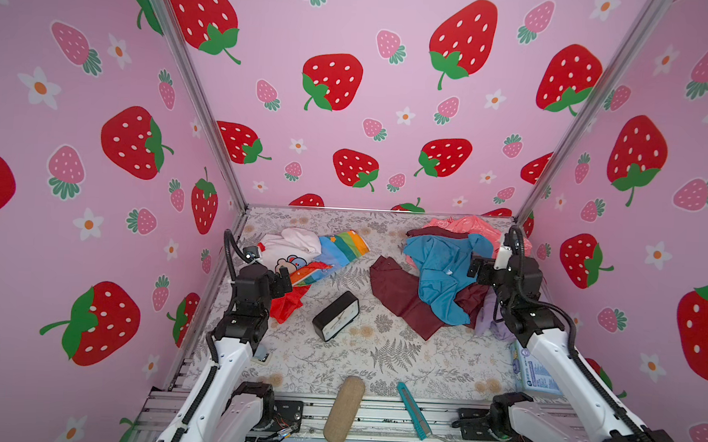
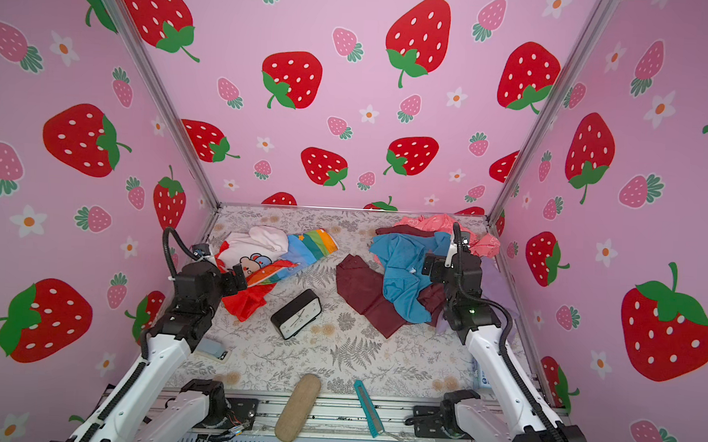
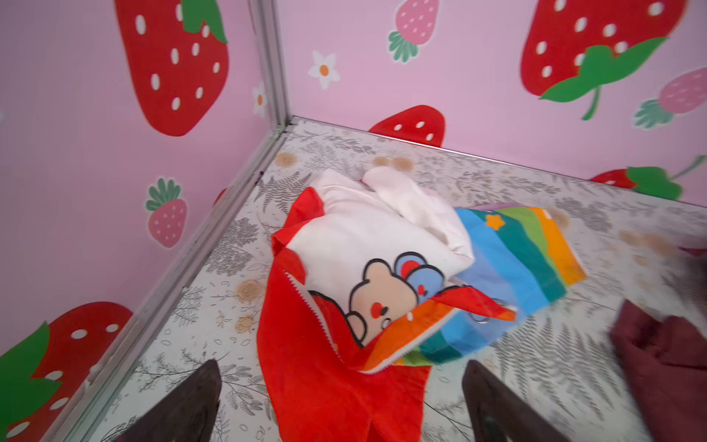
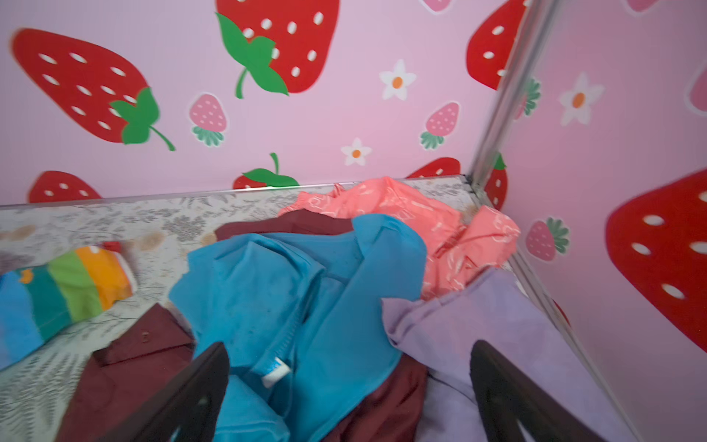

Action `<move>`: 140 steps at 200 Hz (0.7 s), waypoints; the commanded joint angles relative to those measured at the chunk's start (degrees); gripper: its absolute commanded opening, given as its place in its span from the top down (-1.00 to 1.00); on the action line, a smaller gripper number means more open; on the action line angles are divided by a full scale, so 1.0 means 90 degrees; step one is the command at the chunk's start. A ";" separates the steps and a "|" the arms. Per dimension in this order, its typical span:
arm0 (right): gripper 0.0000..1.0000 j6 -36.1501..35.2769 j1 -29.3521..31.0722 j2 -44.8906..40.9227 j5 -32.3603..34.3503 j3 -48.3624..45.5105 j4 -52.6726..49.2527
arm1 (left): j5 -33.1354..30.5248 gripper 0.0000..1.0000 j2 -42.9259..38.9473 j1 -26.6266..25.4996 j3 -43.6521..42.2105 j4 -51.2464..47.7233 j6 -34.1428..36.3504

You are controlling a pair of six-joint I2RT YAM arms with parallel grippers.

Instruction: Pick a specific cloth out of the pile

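The cloth (image 1: 300,254) (image 2: 265,252), white with a bear print, red panels and rainbow stripes, lies spread at the back left, apart from the pile. In the left wrist view the cloth (image 3: 367,245) fills the middle. My left gripper (image 1: 284,283) (image 3: 340,413) is open over its red panel, fingers wide on either side. The pile (image 1: 436,276) (image 2: 403,274) of maroon, teal-blue, lilac and salmon garments sits at the back right. Above the pile (image 4: 306,287) hangs my right gripper (image 1: 476,268) (image 4: 344,394), open and holding nothing.
A black clock (image 1: 336,316) lies tipped mid-table between cloth and pile. Near the front edge are a tan case (image 1: 344,410) and a teal utility knife (image 1: 414,410). A blue-and-white packet (image 1: 535,373) sits by the right wall. Strawberry-print walls close three sides.
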 commanded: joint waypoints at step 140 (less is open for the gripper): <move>-0.99 -0.0932 -0.0616 0.3146 0.1148 -0.3121 0.7773 | 0.0004 -0.98 0.2602 0.0094 -0.1773 0.5641 0.1349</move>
